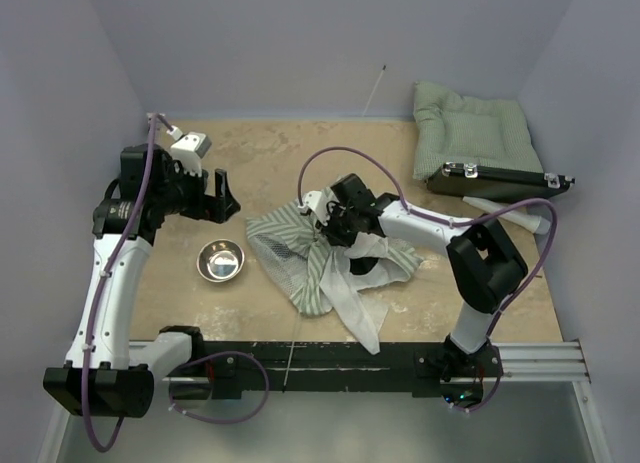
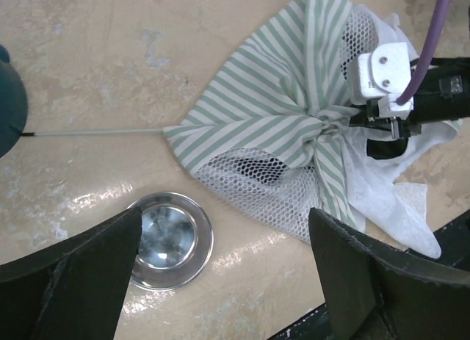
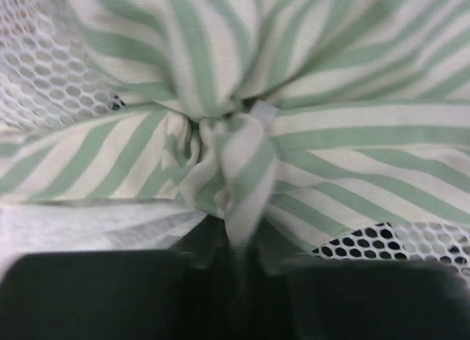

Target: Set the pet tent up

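Note:
The pet tent (image 1: 300, 258) lies collapsed in a crumpled heap of green-and-white stripes, mesh and white flaps at the table's middle. My right gripper (image 1: 325, 223) is at the heap's middle. In the right wrist view a bunched fold of the striped tent (image 3: 330, 134) runs down between the dark fingers, where my right gripper (image 3: 246, 241) is shut on it. The left wrist view shows the tent (image 2: 279, 134) gathered at that pinch. My left gripper (image 1: 225, 195) hovers left of the heap, open and holding nothing, its fingers (image 2: 374, 281) wide apart.
A steel bowl (image 1: 220, 260) sits left of the tent, under the left gripper (image 2: 224, 237). A thin pole (image 2: 95, 133) runs out from the fabric. A green quilted cushion (image 1: 470, 133) and a black case (image 1: 495, 178) lie at the back right.

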